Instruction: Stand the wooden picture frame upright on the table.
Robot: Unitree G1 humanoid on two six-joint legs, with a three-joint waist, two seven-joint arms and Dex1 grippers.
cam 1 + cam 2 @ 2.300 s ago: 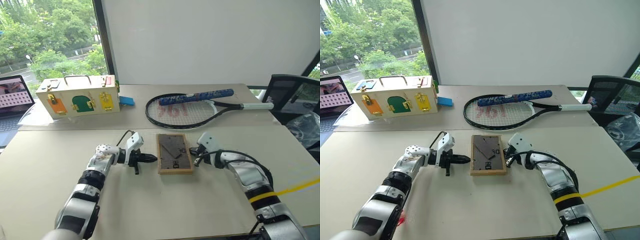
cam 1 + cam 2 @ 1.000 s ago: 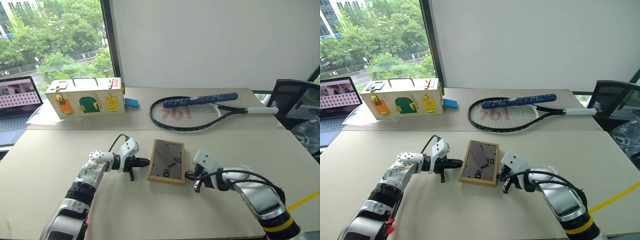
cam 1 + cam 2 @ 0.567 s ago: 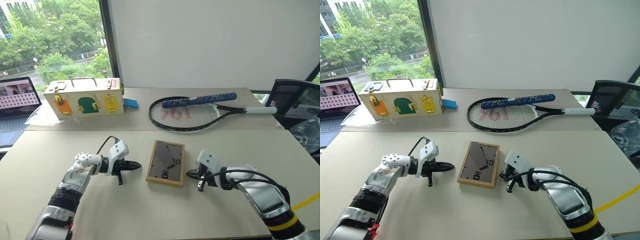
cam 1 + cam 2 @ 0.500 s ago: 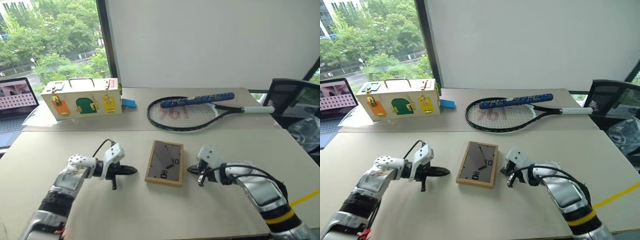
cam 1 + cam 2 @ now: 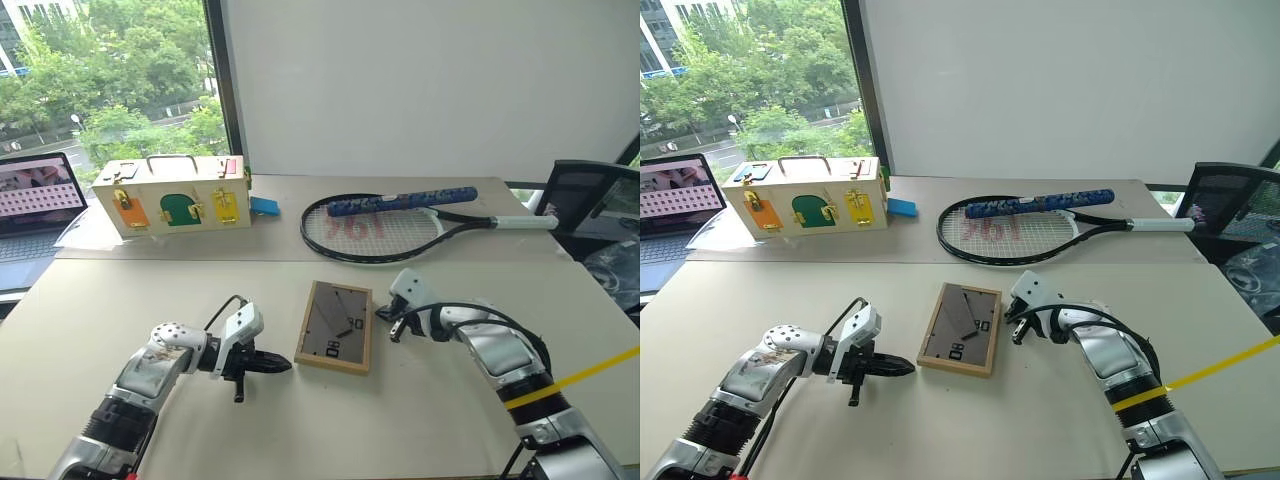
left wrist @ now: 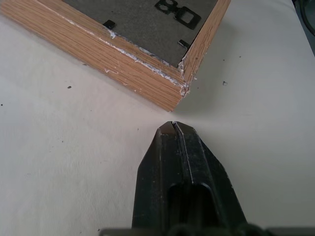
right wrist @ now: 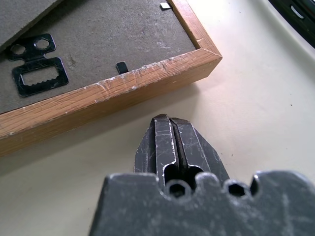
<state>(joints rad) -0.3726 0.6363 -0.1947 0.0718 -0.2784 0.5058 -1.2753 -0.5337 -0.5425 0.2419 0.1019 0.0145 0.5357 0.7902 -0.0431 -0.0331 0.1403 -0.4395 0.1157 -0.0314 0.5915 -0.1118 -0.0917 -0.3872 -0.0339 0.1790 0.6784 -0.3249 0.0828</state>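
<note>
The wooden picture frame [image 5: 336,326] lies flat in the middle of the table [image 5: 300,430], dark grey back panel and stand facing up. My left gripper [image 5: 285,366] is shut, its tip just off the frame's near left corner and not touching it. In the left wrist view the shut fingertips [image 6: 173,127] point at that corner of the frame [image 6: 113,54] across a small gap. My right gripper [image 5: 381,316] is shut beside the frame's right edge near its far corner. The right wrist view shows the shut gripper [image 7: 165,120] close to the wooden rim [image 7: 98,93].
A tennis racket [image 5: 380,225] lies behind the frame. A cream box with coloured doors [image 5: 170,195] and a small blue object [image 5: 265,206] sit at the back left, with a laptop [image 5: 35,200] at the far left. A black chair [image 5: 585,200] stands beyond the table's right side.
My left gripper has drawn back from the frame's left edge toward its near left corner. My right gripper has moved forward along the right edge. The frame stays flat.
</note>
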